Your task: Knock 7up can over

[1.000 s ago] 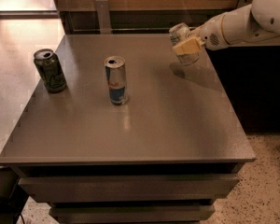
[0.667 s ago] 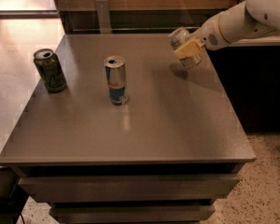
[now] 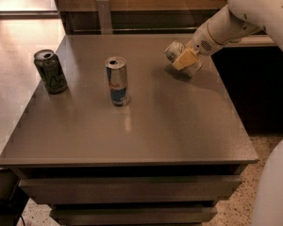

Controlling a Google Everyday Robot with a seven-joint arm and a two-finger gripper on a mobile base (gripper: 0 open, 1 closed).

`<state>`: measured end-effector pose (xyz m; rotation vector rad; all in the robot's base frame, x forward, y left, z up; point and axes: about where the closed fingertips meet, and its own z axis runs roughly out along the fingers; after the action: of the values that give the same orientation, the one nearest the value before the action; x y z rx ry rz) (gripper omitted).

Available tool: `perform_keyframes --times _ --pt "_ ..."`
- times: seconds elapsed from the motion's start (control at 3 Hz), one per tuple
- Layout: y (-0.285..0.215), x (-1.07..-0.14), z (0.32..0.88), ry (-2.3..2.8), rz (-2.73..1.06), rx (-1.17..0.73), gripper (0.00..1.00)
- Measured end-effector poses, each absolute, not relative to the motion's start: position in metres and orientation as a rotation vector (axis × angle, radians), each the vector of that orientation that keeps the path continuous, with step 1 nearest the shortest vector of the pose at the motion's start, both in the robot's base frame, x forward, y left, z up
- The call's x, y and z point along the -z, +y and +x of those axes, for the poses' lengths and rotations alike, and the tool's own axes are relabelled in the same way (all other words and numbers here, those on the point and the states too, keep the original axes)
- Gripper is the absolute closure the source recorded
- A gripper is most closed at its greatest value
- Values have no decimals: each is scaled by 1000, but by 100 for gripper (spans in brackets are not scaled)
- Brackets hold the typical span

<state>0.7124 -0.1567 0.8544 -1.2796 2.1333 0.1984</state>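
The 7up can (image 3: 173, 50), whitish-silver, is at the far right of the grey table (image 3: 146, 121). It is tilted, its top leaning left, and partly hidden behind my gripper (image 3: 185, 59). The gripper reaches in from the upper right on the white arm (image 3: 236, 18) and is right against the can's side. The can is held.
A tall slim blue-and-silver can (image 3: 117, 81) stands upright near the table's middle. A dark green can (image 3: 50, 71) stands upright near the left edge. A dark counter front runs along the right side, and drawers sit below the table's front edge.
The gripper and the 7up can have shifted slightly down and to the left, closer to the tabletop. The other two cans have not moved.
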Motion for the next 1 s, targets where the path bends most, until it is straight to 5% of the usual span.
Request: perform_keyframes --times 0.67,1.0 --pt "-145 -832 714 2180 -1378 -214 100" --pt "-145 -833 714 2180 -1378 -214 83"
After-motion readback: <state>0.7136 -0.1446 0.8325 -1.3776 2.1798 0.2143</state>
